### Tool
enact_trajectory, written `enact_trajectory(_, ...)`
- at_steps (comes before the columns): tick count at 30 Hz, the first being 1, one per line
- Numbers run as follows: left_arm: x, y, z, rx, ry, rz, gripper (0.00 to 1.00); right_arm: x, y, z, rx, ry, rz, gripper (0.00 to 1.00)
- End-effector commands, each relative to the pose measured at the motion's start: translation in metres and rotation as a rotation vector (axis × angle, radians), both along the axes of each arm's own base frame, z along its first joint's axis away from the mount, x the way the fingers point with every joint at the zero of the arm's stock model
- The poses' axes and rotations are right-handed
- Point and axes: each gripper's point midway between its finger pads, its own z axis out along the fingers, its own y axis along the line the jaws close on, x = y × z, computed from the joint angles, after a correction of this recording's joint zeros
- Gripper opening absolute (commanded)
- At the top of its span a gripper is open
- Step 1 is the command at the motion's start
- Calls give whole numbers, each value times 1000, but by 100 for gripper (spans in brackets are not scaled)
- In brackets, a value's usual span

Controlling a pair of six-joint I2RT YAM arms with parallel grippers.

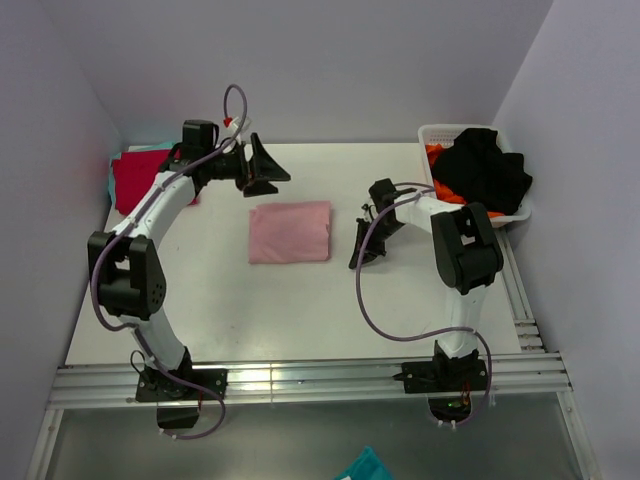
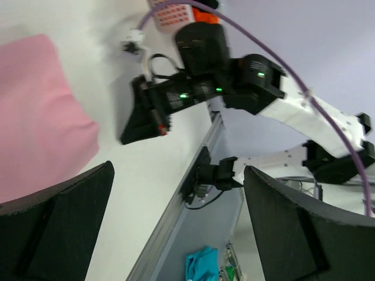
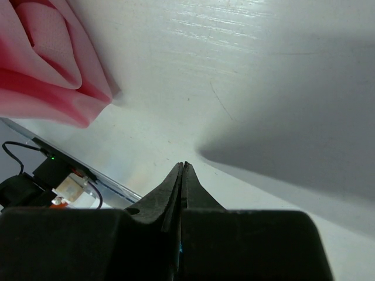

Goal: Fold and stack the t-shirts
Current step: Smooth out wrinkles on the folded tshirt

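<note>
Pink tee (image 1: 290, 232), folded mid worktop (image 1: 200, 300), seems soft, light: pinch an edge; left hand (image 1: 274, 168) apart, right hand (image 1: 360, 256) together, empty.

Near table (image 1: 300, 310) free — pink t-shirt (image 1: 290, 232) central.

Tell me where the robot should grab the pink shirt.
Probably its right edge, coming in low from the right. The pink t-shirt lies flat in a folded rectangle, and the right wrist view shows plump rolled folds there, thick enough to pinch. The right gripper is nearest, but shut.
</note>
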Motion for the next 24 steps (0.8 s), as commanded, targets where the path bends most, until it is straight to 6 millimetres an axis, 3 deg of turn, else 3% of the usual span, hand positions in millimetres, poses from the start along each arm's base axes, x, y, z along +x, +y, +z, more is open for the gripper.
enact_trajectory(1,0,31,-53,113,87,57,99,6,-5,24,2,-66,-4,0)
enact_trajectory(6,10,75,-117,118,178,128,100,5,-8,26,-12,-64,-3,0)
enact_trajectory(11,35,98,-155,201,185,227,100,0,-12,26,-33,-50,-7,0)
enact_trajectory(12,43,111,-158,207,180,261,100,-2,-12,26,-32,-46,-8,0)
enact_trajectory(18,64,118,-184,221,197,293,99,-5,-13,29,-39,-31,-24,0)
enact_trajectory(24,68,124,-220,270,235,313,99,3,-12,36,-45,-38,-37,0)
